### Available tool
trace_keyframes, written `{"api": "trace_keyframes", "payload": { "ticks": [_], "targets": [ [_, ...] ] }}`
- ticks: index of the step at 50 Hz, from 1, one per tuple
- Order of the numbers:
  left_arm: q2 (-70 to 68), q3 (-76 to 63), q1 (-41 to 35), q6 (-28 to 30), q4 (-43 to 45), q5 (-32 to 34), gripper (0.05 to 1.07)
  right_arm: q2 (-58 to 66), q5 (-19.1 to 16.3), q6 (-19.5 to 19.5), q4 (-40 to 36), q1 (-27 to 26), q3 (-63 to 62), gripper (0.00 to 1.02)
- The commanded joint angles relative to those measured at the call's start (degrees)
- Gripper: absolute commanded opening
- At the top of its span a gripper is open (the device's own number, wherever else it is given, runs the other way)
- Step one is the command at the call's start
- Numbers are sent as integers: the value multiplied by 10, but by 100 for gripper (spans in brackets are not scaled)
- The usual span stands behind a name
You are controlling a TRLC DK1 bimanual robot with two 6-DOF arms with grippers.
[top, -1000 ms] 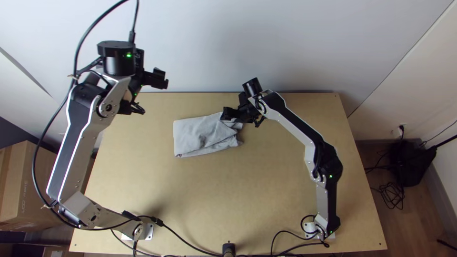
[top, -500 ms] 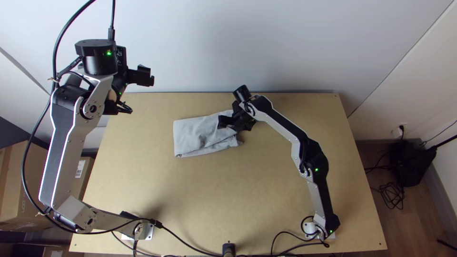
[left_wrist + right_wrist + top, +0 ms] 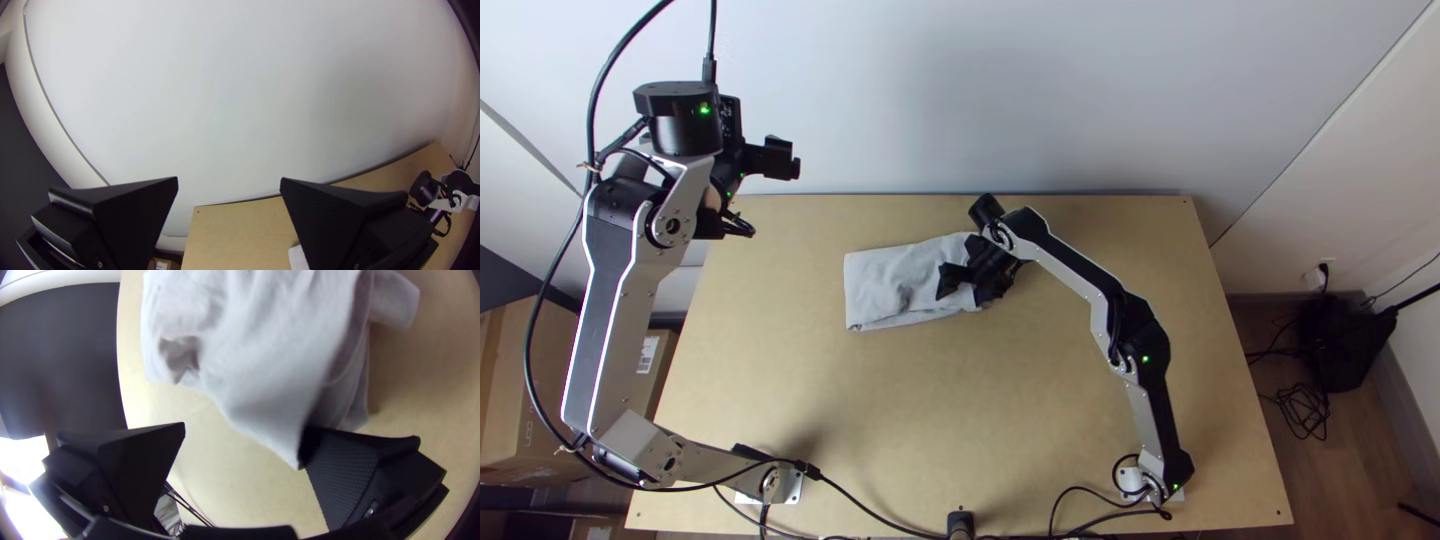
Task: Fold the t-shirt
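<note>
Top view: light grey cloth t-shirt [image 3: 885, 280] lies on the far half of the light wooden table [image 3: 960, 420], left of the middle. Folded into a rough oblong running left to right; left end fairly straight and tidy, surface creased toward the middle, right end partly hidden by the right gripper [image 3: 964, 288].

Right gripper: low at the shirt's right end, black fingers over the cloth. Right wrist view: fingers spread wide apart, nothing pinched between them. One fingertip [image 3: 320, 447] meets a pointed corner of the fabric; whether it sits over or under that corner, cannot tell. Several loose layers and a small dark hollow in the cloth are visible, with a narrow flap sticking out along one side.

Left gripper [image 3: 798, 165]: raised beyond the far left corner of the table, in front of the pale wall [image 3: 1080, 100], well apart from the shirt. Left wrist view: its fingers are parted with a broad gap, holding nothing.

Surroundings: brown cardboard box [image 3: 515, 400] beside the table on the left; loop of black cables [image 3: 1305, 408] on the floor to the right.
</note>
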Motion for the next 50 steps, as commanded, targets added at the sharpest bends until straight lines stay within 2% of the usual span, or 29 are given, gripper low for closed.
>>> {"api": "trace_keyframes", "payload": {
  "ticks": [1,11,17,24,38,50],
  "targets": [
    [-3,-4,9,-8,1,5,103,-47,-6,-22,-17,6,-65,98],
    [-12,-17,11,-8,1,5,103,-124,4,-28,18,-1,-170,98],
    [-19,-31,13,-8,1,6,103,-151,21,-27,50,-18,-172,98],
    [-23,-32,13,-4,1,6,103,-158,26,-29,98,-44,-163,98],
    [-33,-32,25,0,9,19,103,-89,26,-39,174,-81,-108,98],
    [-37,-30,32,7,23,29,103,-7,45,-39,178,-83,-23,98]
  ]
}}
